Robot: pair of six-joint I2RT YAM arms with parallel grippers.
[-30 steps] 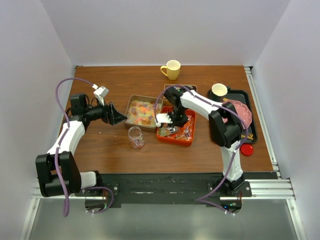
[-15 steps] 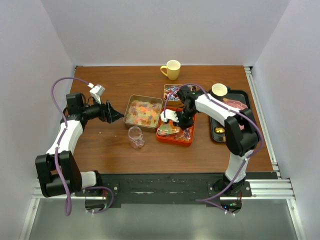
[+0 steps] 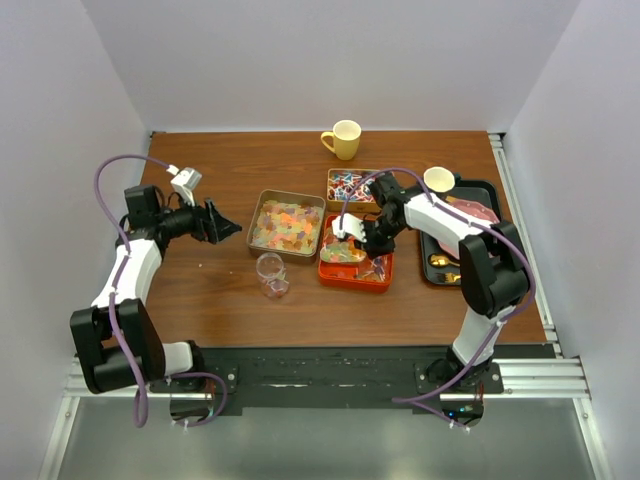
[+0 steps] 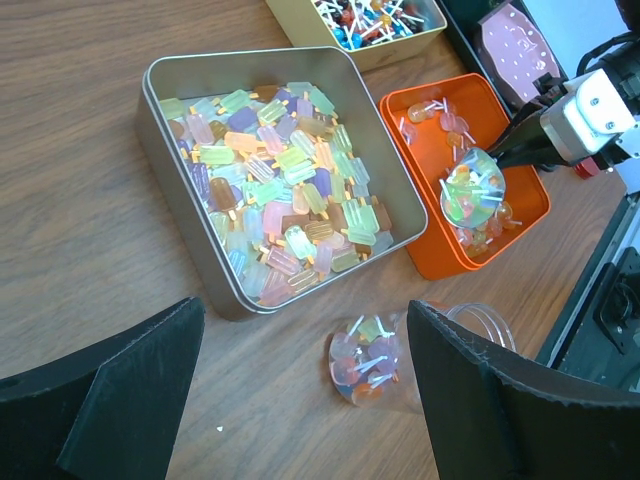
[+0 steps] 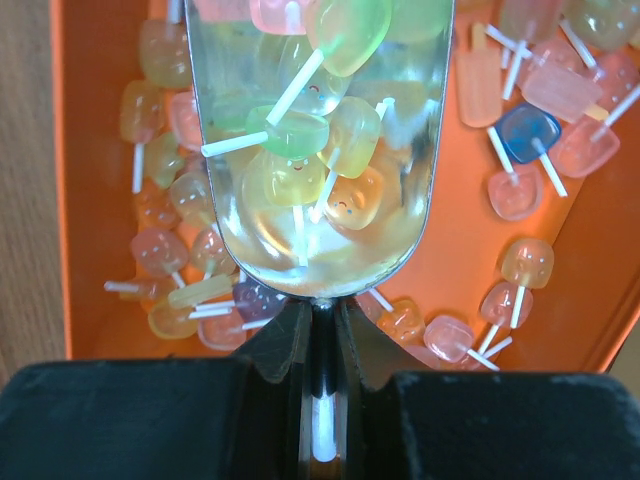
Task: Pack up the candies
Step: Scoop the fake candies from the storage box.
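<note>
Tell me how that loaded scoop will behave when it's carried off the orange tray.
The scoop is full of smooth, rounded candies, so any tilt probably spills some. It looks like thin shiny metal: likely light, the load outweighing it. The right gripper pinches only its narrow handle between its fingers, so it might twist.

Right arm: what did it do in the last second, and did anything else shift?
The right gripper, shut on a shiny metal scoop of candies, slid right over the orange tray, its elbow swinging outward. The left gripper, open, drew back left slightly. The silver tin, jar and yellow cup stayed put.
</note>
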